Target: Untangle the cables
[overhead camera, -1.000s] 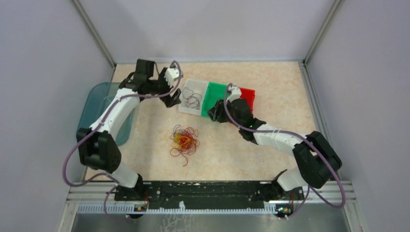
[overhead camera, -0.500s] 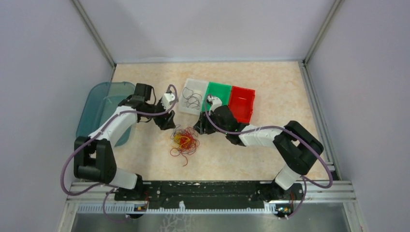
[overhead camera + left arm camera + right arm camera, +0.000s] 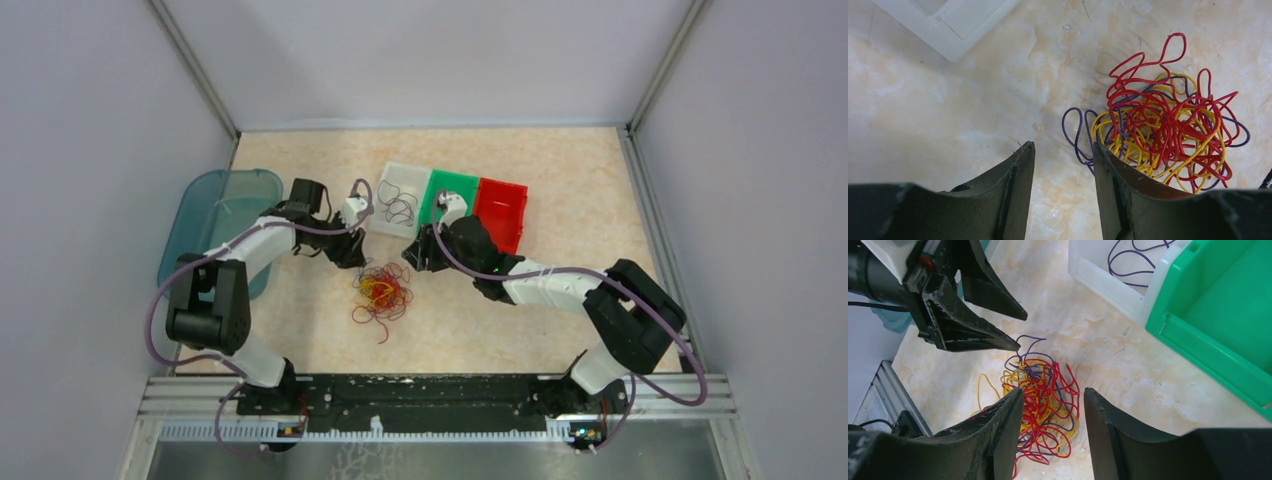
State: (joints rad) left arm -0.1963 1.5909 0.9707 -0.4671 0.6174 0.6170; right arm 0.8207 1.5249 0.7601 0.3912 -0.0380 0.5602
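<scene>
You are facing light, limp, snag-prone cables (image 3: 1168, 130), with left pincer (image 3: 1063, 147) and right pincer (image 3: 1053, 392) both hanging parted and empty beside them; the stray purple loop (image 3: 1074, 131) at their edge is probably offering the easiest hold.

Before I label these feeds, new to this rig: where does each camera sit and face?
Top: above and behind the bases, looking down on the table; both arms show.
Left wrist: on the left arm, looking down past the left gripper at the cables.
Right wrist: on the right arm, facing past the right gripper toward cables, left gripper, white bin and green bin.
Shared: all three see the cables.
</scene>
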